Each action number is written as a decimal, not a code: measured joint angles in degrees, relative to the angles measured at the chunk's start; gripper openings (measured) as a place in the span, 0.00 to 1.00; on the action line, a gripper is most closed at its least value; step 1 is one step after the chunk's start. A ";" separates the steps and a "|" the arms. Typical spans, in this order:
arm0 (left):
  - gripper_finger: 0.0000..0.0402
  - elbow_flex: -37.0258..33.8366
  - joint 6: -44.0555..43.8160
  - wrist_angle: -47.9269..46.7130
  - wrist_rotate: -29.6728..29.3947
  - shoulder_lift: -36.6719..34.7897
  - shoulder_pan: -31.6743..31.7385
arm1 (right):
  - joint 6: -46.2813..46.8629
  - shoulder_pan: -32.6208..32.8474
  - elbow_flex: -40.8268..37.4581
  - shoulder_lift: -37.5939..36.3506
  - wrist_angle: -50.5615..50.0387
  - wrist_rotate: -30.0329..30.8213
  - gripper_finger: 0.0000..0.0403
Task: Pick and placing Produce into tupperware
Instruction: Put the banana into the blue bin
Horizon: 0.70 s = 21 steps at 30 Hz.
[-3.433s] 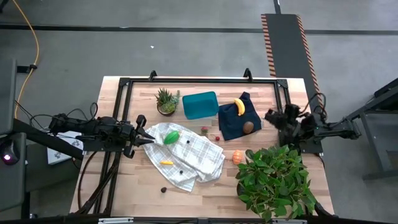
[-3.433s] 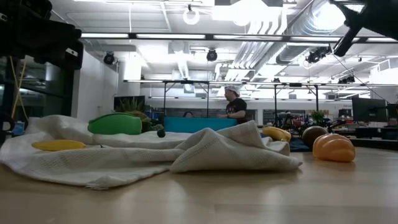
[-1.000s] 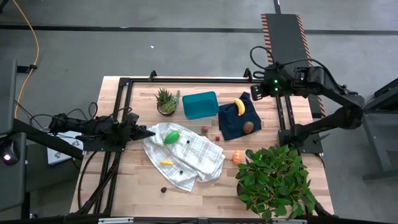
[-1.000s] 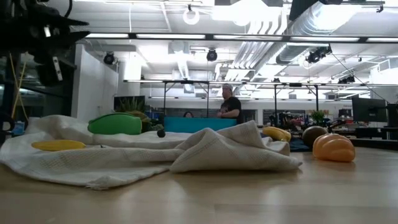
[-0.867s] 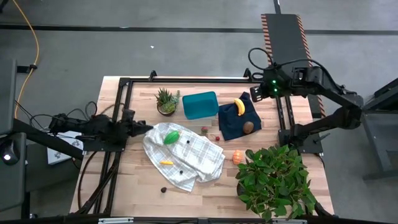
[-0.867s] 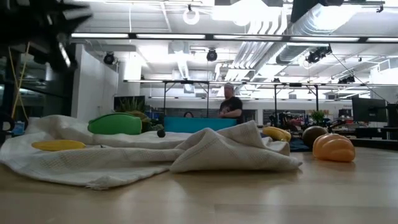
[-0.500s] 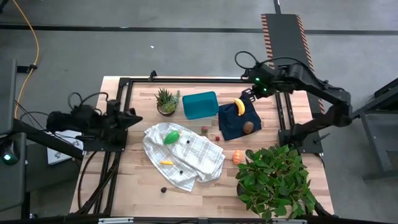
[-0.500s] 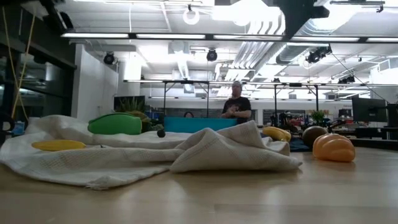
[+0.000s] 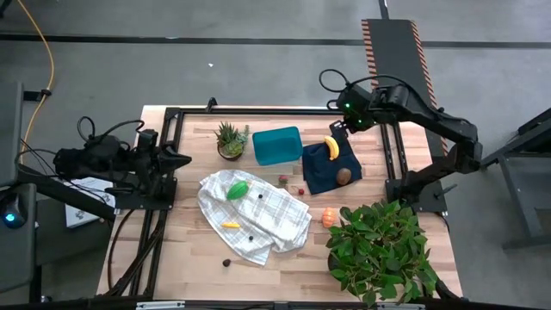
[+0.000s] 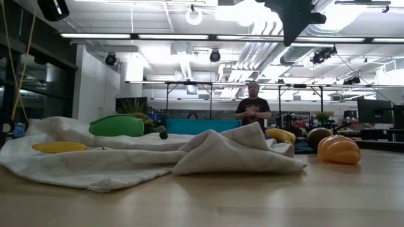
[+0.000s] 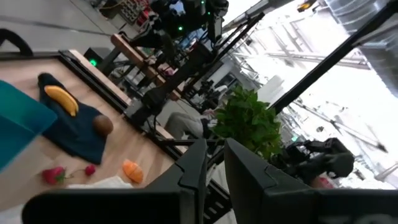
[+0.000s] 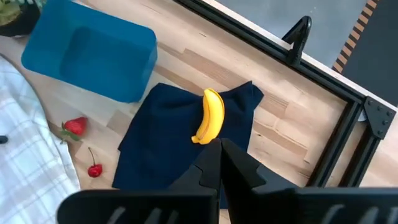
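Note:
The teal tupperware (image 9: 277,145) (image 12: 90,56) stands at the table's far middle. A yellow banana (image 9: 331,147) (image 12: 210,117) and a brown piece (image 9: 343,176) lie on a navy cloth (image 9: 320,176). A green piece (image 9: 237,190) and a small yellow piece (image 9: 230,225) lie on a white checked cloth (image 9: 267,220). An orange piece (image 9: 329,217), a strawberry (image 12: 74,126) and a cherry (image 12: 94,169) lie on bare wood. My right gripper (image 9: 334,129) (image 12: 219,144) hangs shut above the banana's far side, pointing steeply down. My left gripper (image 9: 185,159) (image 11: 214,165) is high at the left edge, level, with a narrow empty gap between its fingers.
A small spiky potted plant (image 9: 230,139) stands left of the tupperware. A big leafy plant (image 9: 379,250) fills the near right corner. Dark berries (image 9: 226,263) lie on and near the checked cloth. A black frame (image 9: 275,110) runs along the far edge. A person (image 10: 252,110) stands in the room behind.
My left gripper has pulled back from the checked cloth toward the table's left edge and risen, turning a good deal. My right gripper has gone toward the table's left and lower, toward the banana. Nothing on the table has moved.

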 joint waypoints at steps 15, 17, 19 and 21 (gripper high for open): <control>0.12 9.91 -2.23 -6.83 6.97 14.49 0.00 | -0.27 -1.80 -11.00 0.02 7.12 -4.71 0.28; 0.12 13.05 -1.72 -9.56 6.96 16.41 0.00 | 0.30 -1.85 -12.20 -0.04 8.06 -5.82 0.31; 0.12 16.46 -0.51 -12.11 6.84 18.47 0.00 | 0.81 -1.87 -13.34 0.01 9.03 -7.10 0.33; 0.12 19.66 0.62 -15.28 6.53 20.32 0.00 | 0.89 -1.95 -13.93 0.02 9.99 -7.41 0.34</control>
